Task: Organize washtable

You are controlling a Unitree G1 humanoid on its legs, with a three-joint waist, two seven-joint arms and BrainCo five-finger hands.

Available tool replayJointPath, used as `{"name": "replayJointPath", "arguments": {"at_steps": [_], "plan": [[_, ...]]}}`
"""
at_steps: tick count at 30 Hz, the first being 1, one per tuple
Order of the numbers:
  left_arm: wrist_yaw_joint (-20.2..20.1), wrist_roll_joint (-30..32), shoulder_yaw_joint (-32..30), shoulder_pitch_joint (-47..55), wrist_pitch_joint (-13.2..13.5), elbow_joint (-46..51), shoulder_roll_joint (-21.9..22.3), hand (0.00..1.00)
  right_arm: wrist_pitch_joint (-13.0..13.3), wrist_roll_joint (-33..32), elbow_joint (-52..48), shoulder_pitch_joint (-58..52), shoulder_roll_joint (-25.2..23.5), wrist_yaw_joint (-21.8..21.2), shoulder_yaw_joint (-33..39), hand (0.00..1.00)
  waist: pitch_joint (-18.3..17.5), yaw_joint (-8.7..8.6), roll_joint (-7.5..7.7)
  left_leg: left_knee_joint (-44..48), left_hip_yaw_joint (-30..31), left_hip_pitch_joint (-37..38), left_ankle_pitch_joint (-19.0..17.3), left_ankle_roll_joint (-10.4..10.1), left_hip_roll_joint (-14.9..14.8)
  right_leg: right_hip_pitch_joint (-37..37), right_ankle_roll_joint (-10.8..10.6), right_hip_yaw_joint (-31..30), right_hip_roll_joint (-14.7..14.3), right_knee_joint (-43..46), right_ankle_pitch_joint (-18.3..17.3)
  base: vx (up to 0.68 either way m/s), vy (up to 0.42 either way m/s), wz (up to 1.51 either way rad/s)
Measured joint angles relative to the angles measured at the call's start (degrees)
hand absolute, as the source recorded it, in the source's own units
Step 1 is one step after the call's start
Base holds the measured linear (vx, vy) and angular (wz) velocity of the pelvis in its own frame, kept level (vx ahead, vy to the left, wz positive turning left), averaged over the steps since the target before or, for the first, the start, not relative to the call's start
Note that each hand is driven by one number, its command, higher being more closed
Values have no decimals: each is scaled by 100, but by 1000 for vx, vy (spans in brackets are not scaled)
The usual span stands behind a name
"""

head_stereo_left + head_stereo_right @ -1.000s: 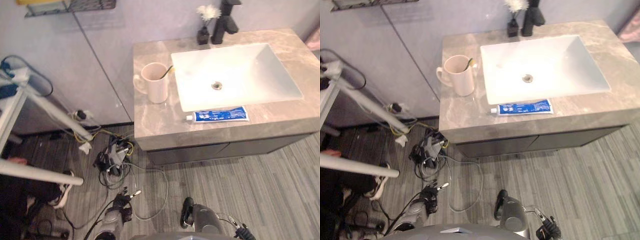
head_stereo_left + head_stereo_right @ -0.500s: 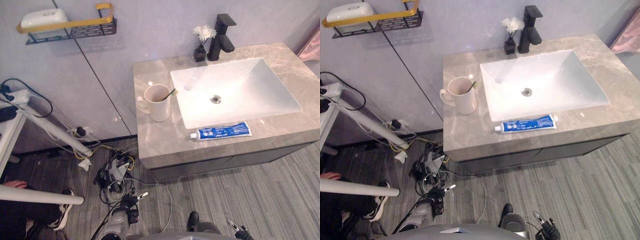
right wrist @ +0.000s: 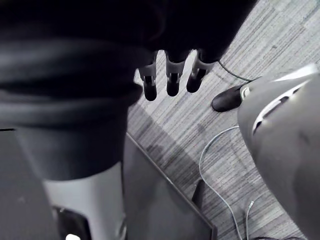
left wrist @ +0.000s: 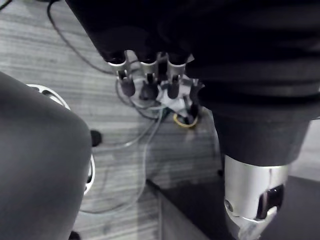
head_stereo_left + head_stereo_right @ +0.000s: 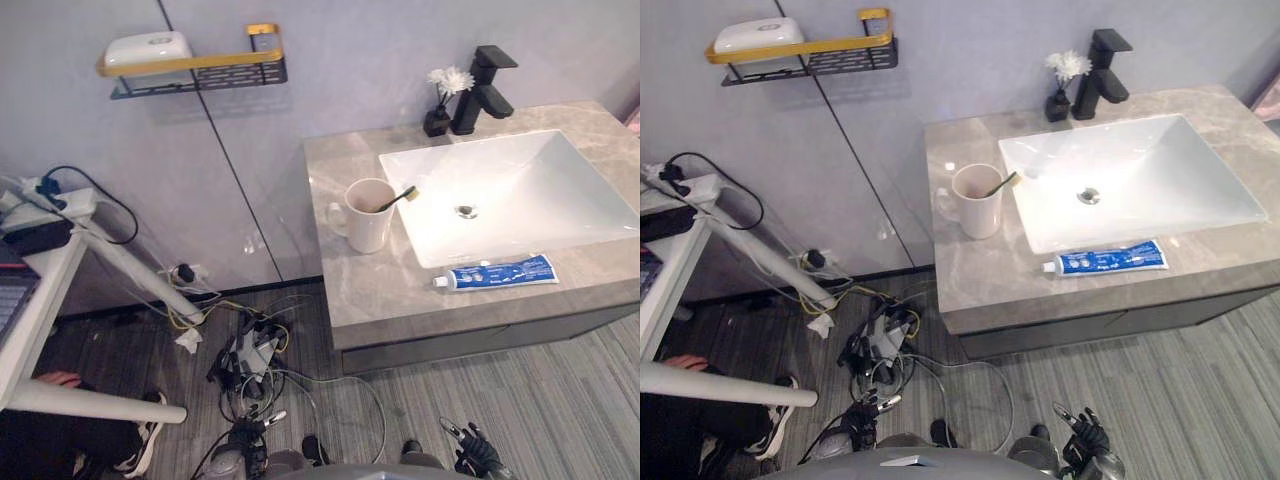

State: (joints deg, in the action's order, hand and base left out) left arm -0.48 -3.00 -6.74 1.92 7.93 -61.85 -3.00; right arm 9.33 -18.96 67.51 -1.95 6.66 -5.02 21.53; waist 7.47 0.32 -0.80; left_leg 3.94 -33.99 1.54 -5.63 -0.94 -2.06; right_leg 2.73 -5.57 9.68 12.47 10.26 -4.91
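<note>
Currently the toothpaste tube (image 5: 495, 273) is lying flat on the washtable (image 5: 370, 290), on the strip of counter between the sink basin's (image 5: 600, 215) front rim and the counter's front edge. Its long axis is running along that edge, with the white cap pointing to the robot's left, toward the mug (image 5: 368, 215). The mug is standing upright just left of the basin, handle turned away from it, with a toothbrush (image 5: 398, 198) leaning out over its rim toward the basin. At the back corner a small vase with a white flower (image 5: 440, 100) is sitting just beside the black faucet (image 5: 485, 75). Off to the left a wall shelf (image 5: 195, 65) is carrying a soap box (image 5: 148, 48). The right hand (image 5: 478, 458) is hanging low over the floor, fingers loose and holding nothing. The tube is lying almost straight ahead of it and well above it. The left hand (image 4: 148, 85) is hanging likewise, fingers relaxed and empty. Judging by position, the right hand is nearer the tube and would be meeting it across its long axis; the mug is sitting further toward the left arm's side.
</note>
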Motion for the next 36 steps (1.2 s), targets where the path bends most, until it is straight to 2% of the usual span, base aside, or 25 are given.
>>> {"name": "replayJointPath", "arguments": {"at_steps": [3,5,7,8,9,11,13,14,15,16,17,18,20,21,22,25,27,28,29,30,32,33,34,35,36], "plan": [[13,4,274,-81,1,1,-98,0,0,29,-1,29,6,-6,-321,0,48,-15,63,88,-214,172,-17,-28,-127,730,-213,-145,15,1559,-140,8,-81,-42],[6,10,527,-192,6,9,-155,0,-2,56,0,-10,1,-10,-394,0,97,-64,143,153,-134,292,-21,-32,-142,898,-212,-119,99,2180,-140,-1,-67,17],[8,12,661,-323,22,26,-147,0,1,55,-2,-103,20,-6,-426,0,96,-141,155,195,39,285,-42,-8,-186,935,-209,-47,227,2482,-134,-28,-45,43],[8,11,686,-398,25,29,-136,0,0,58,-4,-158,53,-1,-484,0,112,-162,112,187,161,268,-65,28,-249,990,-126,40,308,2700,-130,-52,-17,55],[21,11,691,-417,31,32,-142,0,-7,85,-4,-216,55,-8,-524,0,120,-166,80,228,248,255,-75,43,-263,1059,224,61,427,3000,-286,-43,-14,58],[61,11,690,-384,29,33,-162,0,-7,210,-8,-327,63,-5,-480,0,111,-150,63,400,395,221,-125,-15,-321,1061,282,-46,747,3115,-359,3,-27,42],[97,14,676,-243,20,3,-227,0,-14,253,-10,-375,59,-7,-361,0,3,-145,89,705,524,35,-187,-151,-502,981,256,-317,837,2696,-272,-7,-21,28],[107,21,667,-155,16,4,-306,0,-22,284,-4,-389,35,-10,-365,0,-61,-116,143,868,562,-60,-218,-261,-582,881,105,-462,805,2231,1,8,-193,8],[112,90,595,-64,-37,-17,-411,0,-70,284,-4,-369,2,-13,-382,0,-119,-30,177,1040,597,-119,-193,-447,-765,539,-455,-456,628,1495,-119,29,-280,-20],[113,121,528,-34,-41,-17,-391,0,-76,300,-5,-342,20,-12,-426,0,-143,35,136,1024,562,-120,-148,-519,-872,412,-498,-328,534,1230,-182,61,-402,-47],[111,123,403,17,-41,-17,-317,0,-71,415,-7,-259,71,-13,-654,0,-152,96,65,1028,485,-120,-76,-633,-1089,186,-486,-170,307,735,-251,33,-310,-46],[116,124,324,45,-43,-32,-273,0,-72,450,-9,-226,111,-9,-791,0,-145,95,24,1050,482,-116,-52,-674,-1195,75,-449,-118,178,553,-278,21,-341,-33],[121,107,206,55,-40,-74,-68,0,-66,504,-39,-232,215,-46,-1188,0,-140,94,-82,1247,682,-100,72,-852,-1651,-258,-345,53,-247,320,-297,-7,-259,7],[118,92,190,77,-34,-68,-45,0,-52,508,-67,-269,235,-58,-1321,0,-155,100,-96,1332,795,-98,117,-862,-1753,-362,-267,92,-326,304,-338,-61,-207,27],[126,42,170,89,0,-36,-50,0,-10,517,-170,-329,256,-64,-1552,0,-138,125,-48,1482,953,-141,214,-902,-1908,-436,-142,185,-448,299,-410,-92,-175,29],[179,-118,96,105,24,66,-63,0,118,571,-449,-421,263,-97,-1891,0,-127,165,-39,1851,1052,-489,572,-722,-2148,-483,31,429,-577,304,-507,-158,-139,39],[223,-128,118,91,22,110,-57,0,160,566,-473,-425,291,-124,-1923,0,-68,160,-35,1801,300,-556,834,-443,-2248,-479,160,645,-566,262,-511,-166,-102,46],[221,-126,125,80,20,109,-29,0,164,568,-480,-424,334,-125,-1921,0,-35,155,-76,1858,24,-559,788,-360,-2302,-477,196,712,-557,262,-502,-131,6,36],[218,-118,121,37,23,111,0,0,159,570,-467,-427,371,-122,-1909,0,-12,170,-116,2167,-116,-621,576,-159,-2328,-481,205,767,-514,269,-495,-103,69,22],[210,-114,127,38,26,112,-5,0,152,571,-463,-439,374,-117,-1896,0,-15,167,-113,2700,-155,-683,280,-125,-2243,-490,195,798,-409,263,-486,-65,83,11],[207,-101,238,44,20,88,-19,0,157,573,-474,-455,375,-114,-1826,0,-22,107,-153,2817,-218,-649,-62,-157,-2066,-478,101,809,-355,207,-432,-32,88,11],[197,-91,243,42,17,60,-18,0,154,581,-473,-455,370,-113,-1771,0,-25,80,-172,2627,-250,-616,-137,-190,-1998,-464,65,811,-355,199,-411,-1,154,22],[164,-73,245,44,5,-23,-16,0,125,661,-456,-458,364,-107,-1614,0,-83,35,-238,2066,-331,-450,-326,-268,-1787,-431,-23,803,-331,157,-360,18,166,19],[137,-44,240,9,-6,-83,-40,0,112,686,-435,-477,296,-93,-1493,0,-79,29,-135,1502,-450,-317,-229,-253,-1469,-356,-89,685,-232,76,-292,25,156,12],[128,-45,236,17,-8,-89,-78,0,111,717,-433,-497,254,-93,-1459,0,-123,28,-55,1192,-512,-249,-104,-229,-1277,-325,-92,613,-190,-8,-236,51,147,2]]}}
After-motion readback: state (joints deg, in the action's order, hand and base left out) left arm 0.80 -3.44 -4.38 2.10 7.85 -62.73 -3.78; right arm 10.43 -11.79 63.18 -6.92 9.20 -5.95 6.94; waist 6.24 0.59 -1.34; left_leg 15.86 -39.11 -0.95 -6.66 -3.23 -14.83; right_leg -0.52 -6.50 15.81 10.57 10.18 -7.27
